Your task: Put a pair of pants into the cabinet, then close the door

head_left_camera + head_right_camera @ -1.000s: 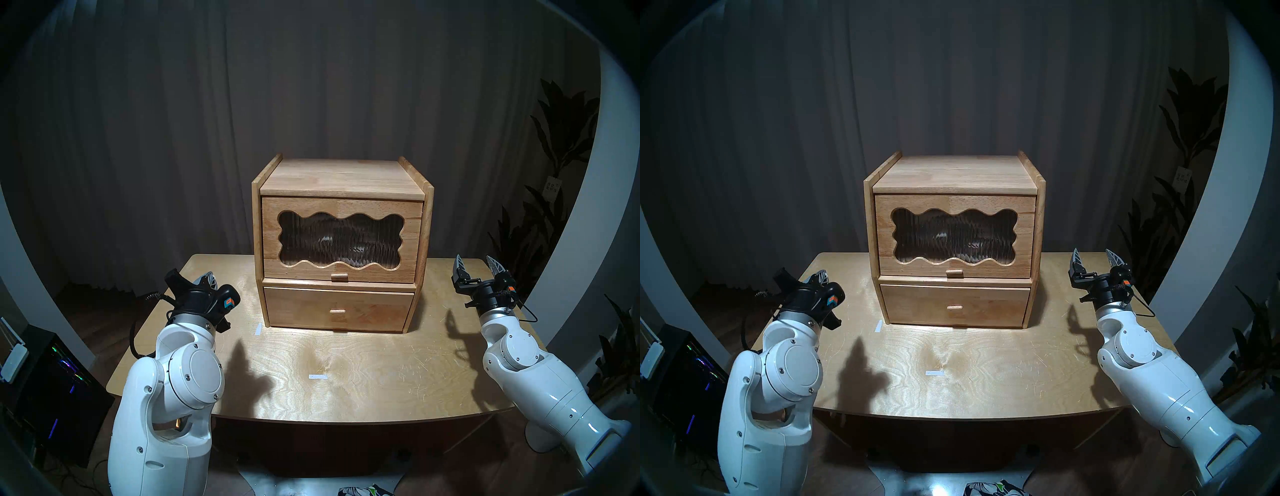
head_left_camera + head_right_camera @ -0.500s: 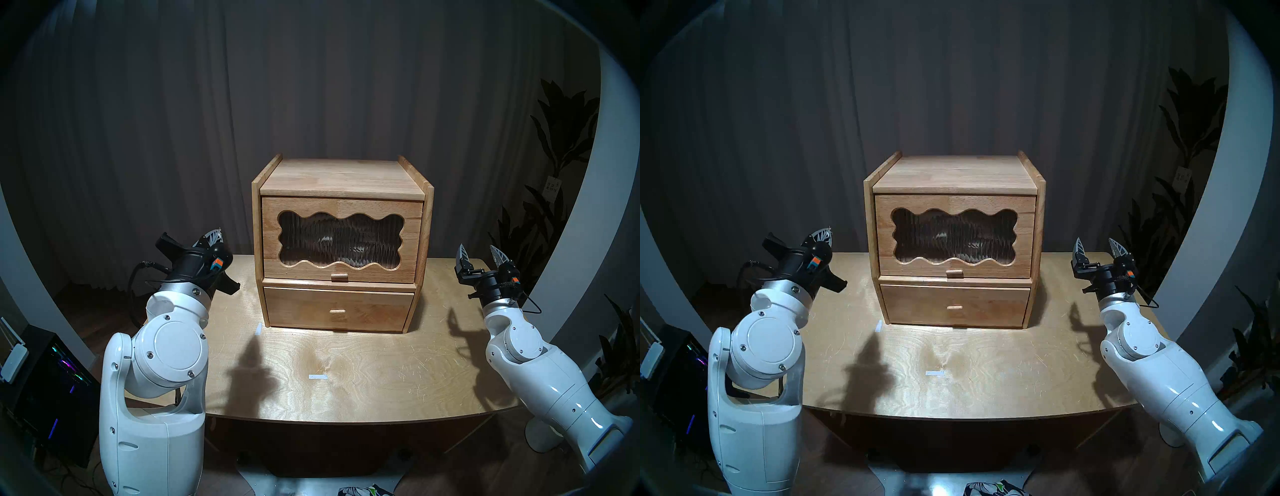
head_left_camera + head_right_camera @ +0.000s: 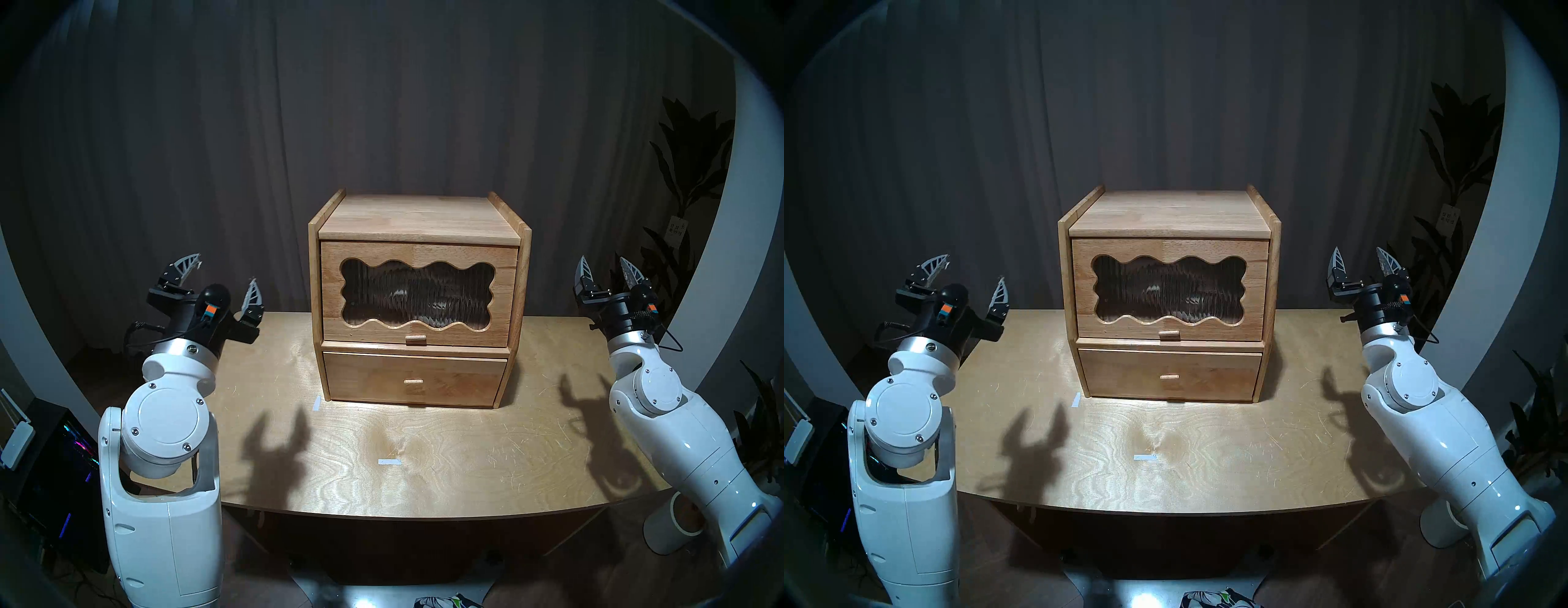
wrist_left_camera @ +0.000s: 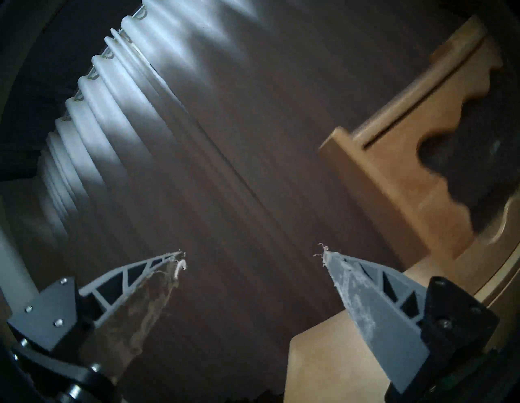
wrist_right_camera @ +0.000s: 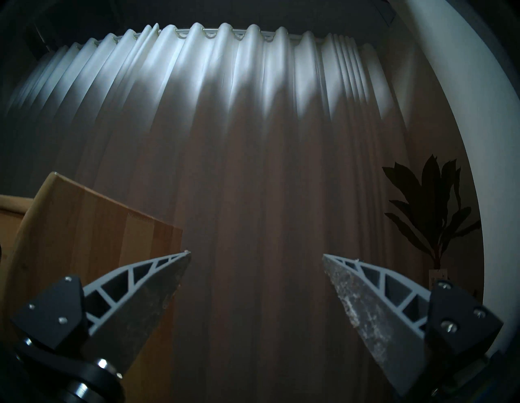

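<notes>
The light-wood cabinet [image 3: 418, 216] [image 3: 1168, 212] stands at the back middle of the table. Its door [image 3: 373, 251], with the wavy ribbed-glass window and tab handle [image 3: 415, 339], sits flush and shut. Behind the glass the pair of pants [image 3: 401, 295] shows only as a blurred greyish shape. My left gripper [image 3: 225, 268] [image 3: 975, 267] [image 4: 252, 253] hangs open and empty in the air, left of the cabinet and apart from it. My right gripper [image 3: 603, 259] [image 3: 1358, 249] [image 5: 255, 253] is open and empty, raised to the cabinet's right.
A plain drawer [image 3: 415, 382] sits shut under the door. The wooden table [image 3: 424, 467] carries two small white tape marks [image 3: 389, 462]. A dark curtain hangs behind, a plant [image 3: 679, 237] stands at the right, and a computer tower [image 3: 63, 475] at the left.
My left gripper went from shut to open while its arm rose and swung out to the left. The right arm lifted and drew outward, staying open. Cabinet and door did not move.
</notes>
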{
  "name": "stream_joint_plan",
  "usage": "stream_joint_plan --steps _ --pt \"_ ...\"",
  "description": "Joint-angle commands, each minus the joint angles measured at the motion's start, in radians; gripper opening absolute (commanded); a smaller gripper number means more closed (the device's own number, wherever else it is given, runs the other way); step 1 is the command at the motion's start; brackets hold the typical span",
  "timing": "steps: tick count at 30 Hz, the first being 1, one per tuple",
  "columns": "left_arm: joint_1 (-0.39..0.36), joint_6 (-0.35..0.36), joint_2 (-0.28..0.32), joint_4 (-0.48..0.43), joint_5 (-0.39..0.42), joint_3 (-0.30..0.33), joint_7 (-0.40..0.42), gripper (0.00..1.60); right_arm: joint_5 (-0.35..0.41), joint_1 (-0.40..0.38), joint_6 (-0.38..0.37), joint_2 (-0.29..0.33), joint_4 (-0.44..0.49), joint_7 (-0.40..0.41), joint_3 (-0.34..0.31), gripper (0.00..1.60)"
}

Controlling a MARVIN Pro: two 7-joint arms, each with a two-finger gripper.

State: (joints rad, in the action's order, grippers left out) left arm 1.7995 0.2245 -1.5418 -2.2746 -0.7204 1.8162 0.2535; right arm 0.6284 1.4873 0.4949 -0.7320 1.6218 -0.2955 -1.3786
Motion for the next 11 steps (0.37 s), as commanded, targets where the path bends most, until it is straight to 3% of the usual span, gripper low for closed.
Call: stream_joint_plan --steps 1,6,7,8,10,11 --pt "0.030 -0.048 0.069 0.087 -0.195 0.005 -0.120 1.60 -0.018 0.002 0.004 0.022 0.055 -0.031 -0.037 1.60" --pt "0.007 -0.086 0.059 0.083 -0.314 -0.029 -0.210 1.60 -0.040 0.051 0.001 0.031 0.086 -0.076 -0.057 1.60" --pt "0.003 -0.128 0.040 0.069 -0.247 -0.030 -0.209 1.60 -0.045 0.064 -0.002 0.034 0.094 -0.087 -0.062 1.60" --pt "0.005 -0.119 0.046 0.061 -0.281 -0.039 -0.234 1.60 -0.054 0.072 -0.005 0.039 0.097 -0.092 -0.063 1.60" --pt "-0.001 -0.171 0.024 0.039 -0.152 -0.042 -0.207 1.60 -0.063 0.081 -0.002 0.040 0.094 -0.096 -0.061 1.60" --pt "-0.001 -0.171 0.024 0.039 -0.152 -0.042 -0.207 1.60 -0.063 0.081 -0.002 0.040 0.094 -0.096 -0.061 1.60"
